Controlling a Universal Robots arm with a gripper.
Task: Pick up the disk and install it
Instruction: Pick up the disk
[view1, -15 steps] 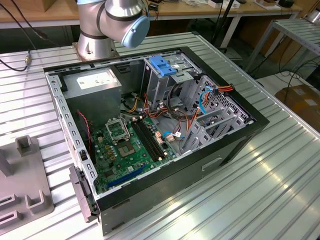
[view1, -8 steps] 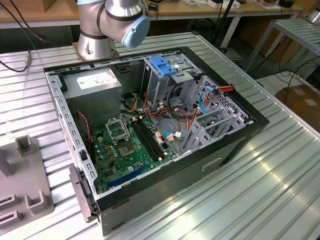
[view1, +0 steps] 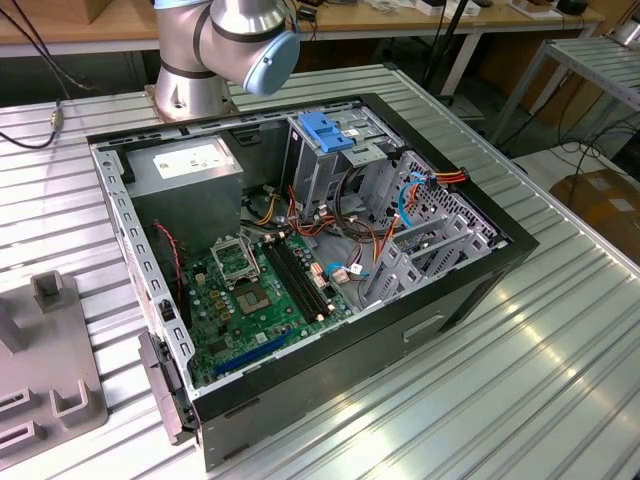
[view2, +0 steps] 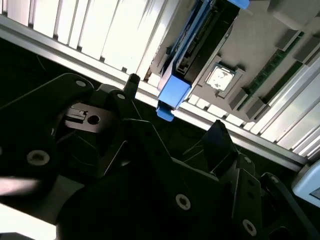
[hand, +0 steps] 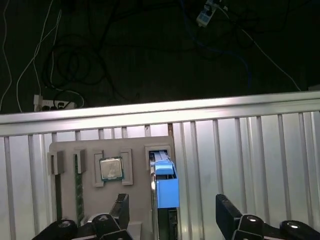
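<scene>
**Well, disk not yet gripped**

My gripper (hand: 172, 201) has its jaws spread, and the disk (hand: 166, 182) stands on edge between them, touched by neither, seated in a slot of the holder (hand: 135, 147). Well apart from the jaws, the case (view1: 470, 290) lies open. I judge pick-up and install both remain.

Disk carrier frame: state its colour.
Bright blue, a plastic frame edging the flat dark grey disk; it shows best in the first wrist view.
</scene>
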